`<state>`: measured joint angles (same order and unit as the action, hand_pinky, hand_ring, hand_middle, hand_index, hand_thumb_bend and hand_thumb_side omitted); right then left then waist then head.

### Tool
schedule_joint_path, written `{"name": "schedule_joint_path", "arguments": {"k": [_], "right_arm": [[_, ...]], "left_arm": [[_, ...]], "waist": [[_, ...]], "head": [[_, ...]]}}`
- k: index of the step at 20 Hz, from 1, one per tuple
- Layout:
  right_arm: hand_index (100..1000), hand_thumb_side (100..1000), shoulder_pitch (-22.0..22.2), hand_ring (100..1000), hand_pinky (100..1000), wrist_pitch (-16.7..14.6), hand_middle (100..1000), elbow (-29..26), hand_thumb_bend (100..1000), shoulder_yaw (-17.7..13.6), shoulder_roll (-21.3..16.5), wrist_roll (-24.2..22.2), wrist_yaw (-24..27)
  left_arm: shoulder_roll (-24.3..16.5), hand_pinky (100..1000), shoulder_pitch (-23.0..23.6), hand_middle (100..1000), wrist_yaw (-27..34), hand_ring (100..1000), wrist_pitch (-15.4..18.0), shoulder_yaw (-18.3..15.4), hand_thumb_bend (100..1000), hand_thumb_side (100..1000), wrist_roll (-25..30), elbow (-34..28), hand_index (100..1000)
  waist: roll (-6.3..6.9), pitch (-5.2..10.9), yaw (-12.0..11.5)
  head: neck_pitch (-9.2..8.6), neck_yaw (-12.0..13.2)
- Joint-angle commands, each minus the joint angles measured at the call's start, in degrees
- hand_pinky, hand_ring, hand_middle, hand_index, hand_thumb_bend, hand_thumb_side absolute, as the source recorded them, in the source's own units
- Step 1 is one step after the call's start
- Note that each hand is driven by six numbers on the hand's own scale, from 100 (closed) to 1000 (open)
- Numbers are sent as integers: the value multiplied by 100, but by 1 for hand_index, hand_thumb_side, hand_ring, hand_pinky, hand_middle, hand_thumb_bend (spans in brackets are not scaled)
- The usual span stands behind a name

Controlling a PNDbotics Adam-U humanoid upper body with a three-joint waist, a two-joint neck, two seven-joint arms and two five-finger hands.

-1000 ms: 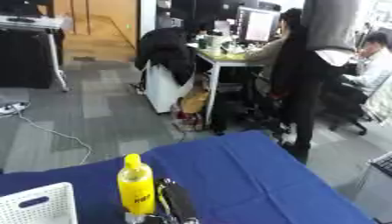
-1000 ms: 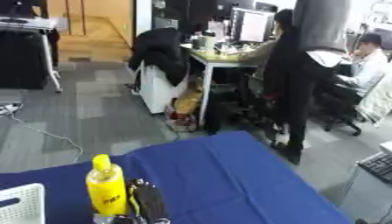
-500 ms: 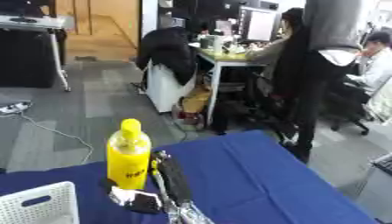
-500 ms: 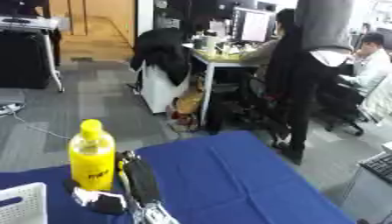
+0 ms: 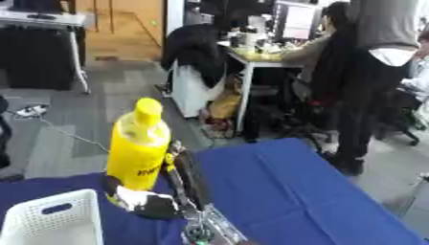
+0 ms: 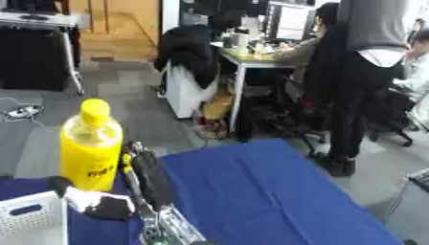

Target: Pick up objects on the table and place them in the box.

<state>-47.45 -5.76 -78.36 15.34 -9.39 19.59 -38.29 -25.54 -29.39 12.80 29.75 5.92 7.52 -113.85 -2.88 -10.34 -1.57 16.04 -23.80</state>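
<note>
- The right hand (image 5: pixel 159 191) rises from the lower edge of the view, its fingers and thumb curled round a yellow bottle (image 5: pixel 138 148).
- The bottle stands upright in that grip, lifted clear of the surface (image 5: pixel 285 191); its yellow cap is on top.
- Just left of the hand and lower, a white box (image 5: pixel 54 222) with slotted walls sits on the blue-covered surface.
- To the hand's right the blue cover stretches to the far corner.
- The left hand shows in neither view.
</note>
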Motion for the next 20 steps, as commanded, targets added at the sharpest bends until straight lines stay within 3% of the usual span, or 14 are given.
{"name": "schedule_joint_path", "arguments": {"k": [1, 2, 7, 10, 16, 20], "right_arm": [[283, 808, -142, 100, 100, -137, 100, -135, 100, 113, -3, -181, 244], [286, 810, -137, 100, 100, -180, 100, -140, 100, 140, 16, -222, 357], [288, 814, -119, 100, 100, -387, 100, -161, 100, 254, 130, -368, 768], [286, 820, -138, 100, 100, -516, 100, -118, 100, 315, 181, -462, 872], [286, 828, -167, 100, 100, -651, 100, 14, 100, 359, 258, -545, 918], [284, 831, -248, 100, 100, -724, 100, 85, 100, 334, 208, -605, 909]], "left_arm": [[-68, 707, -162, 855, -268, 630, 22, -130, 258, 878, -111, -74, 873], [-53, 709, -189, 854, -397, 632, 15, -151, 263, 872, -179, -74, 872], [7, 718, -286, 860, -1215, 638, -321, -238, 254, 884, -547, -74, 876], [51, 722, -353, 869, -1632, 639, -591, -228, 247, 899, -696, -74, 882], [158, 719, -549, 868, -1975, 636, -838, -159, 249, 897, -728, -74, 878], [228, 718, -709, 871, -1990, 634, -907, -131, 249, 902, -697, -74, 878]], "waist": [[2, 68, -39], [-7, 62, -52], [-49, 49, -115], [-58, 33, -162], [-117, -56, -316], [-193, -149, -465]], "head": [[67, 155], [136, 258], [847, 922], [1045, 1088], [1004, 1070], [742, 870]]}}
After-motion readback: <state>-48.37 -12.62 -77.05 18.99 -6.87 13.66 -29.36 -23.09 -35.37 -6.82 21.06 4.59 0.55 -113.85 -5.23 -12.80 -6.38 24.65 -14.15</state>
